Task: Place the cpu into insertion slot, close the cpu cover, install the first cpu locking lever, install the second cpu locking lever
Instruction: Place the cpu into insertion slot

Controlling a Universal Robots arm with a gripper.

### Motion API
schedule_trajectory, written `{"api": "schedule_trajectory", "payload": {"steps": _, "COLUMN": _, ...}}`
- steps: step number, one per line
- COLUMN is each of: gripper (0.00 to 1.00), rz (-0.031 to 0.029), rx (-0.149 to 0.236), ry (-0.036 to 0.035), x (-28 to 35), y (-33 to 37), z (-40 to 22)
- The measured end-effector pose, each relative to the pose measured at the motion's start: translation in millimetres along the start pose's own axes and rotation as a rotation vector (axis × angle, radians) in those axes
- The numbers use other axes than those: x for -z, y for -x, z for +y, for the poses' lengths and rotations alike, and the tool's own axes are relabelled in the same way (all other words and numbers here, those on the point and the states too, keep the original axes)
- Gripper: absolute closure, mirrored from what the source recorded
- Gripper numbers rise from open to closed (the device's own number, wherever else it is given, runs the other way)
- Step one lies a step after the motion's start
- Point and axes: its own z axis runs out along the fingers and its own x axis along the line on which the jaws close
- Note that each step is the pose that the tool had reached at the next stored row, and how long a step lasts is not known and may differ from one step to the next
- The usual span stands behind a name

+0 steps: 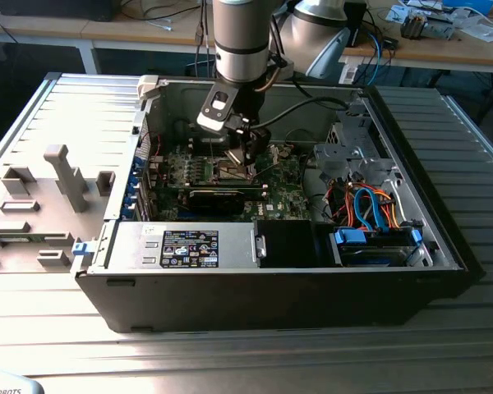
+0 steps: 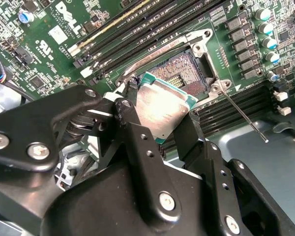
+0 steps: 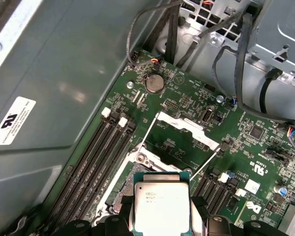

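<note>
CPU (image 2: pixel 162 105) is held in the end effector (image 2: pixel 160 115), whose two black fingers (image 2: pixel 132 123) are closed on two opposite edges of the chip, so its dull metal top faces up and its underside stays free. We see it just above the insertion slot (image 2: pixel 184 69). It covers one part of the tan-gold contact field and the other part is open to see. We judge that it is not yet seated, but we cannot tell if one edge touches the frame. In the first wrist view the CPU (image 3: pixel 161 206) hangs in front of the cpu cover (image 3: pixel 187 125). This cover is folded back from the socket, and the two thin locking levers (image 3: pixel 148 132) stand free beside it. We think they are like this so that nothing blocks the way down for the chip. The green circuit board (image 3: pixel 187 98) carries long black memory slots (image 3: pixel 96 162) just beside the socket and a round coin battery (image 3: pixel 155 83) further off. In the exterior view the end effector (image 1: pixel 245 152) reaches down into an open computer case (image 1: pixel 312 304), which lies on its side near the middle of a ribbed metal bench (image 1: pixel 230 361). Grey fixture blocks (image 1: pixel 62 176) stand toward the bench edge at the exterior view's left. Orange and blue cables (image 1: pixel 370 205) are bundled inside the case, toward the exterior view's right. Behind the bench there are wooden desks (image 1: pixel 444 45) with loose wires.
</note>
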Motion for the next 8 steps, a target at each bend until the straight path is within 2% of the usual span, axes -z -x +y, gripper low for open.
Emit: {"api": "schedule_trajectory", "payload": {"steps": 8, "gripper": 0.46, "rz": -0.005, "rx": -0.04, "ry": -0.0008, "x": -1.5, "y": 0.0, "z": -0.1}}
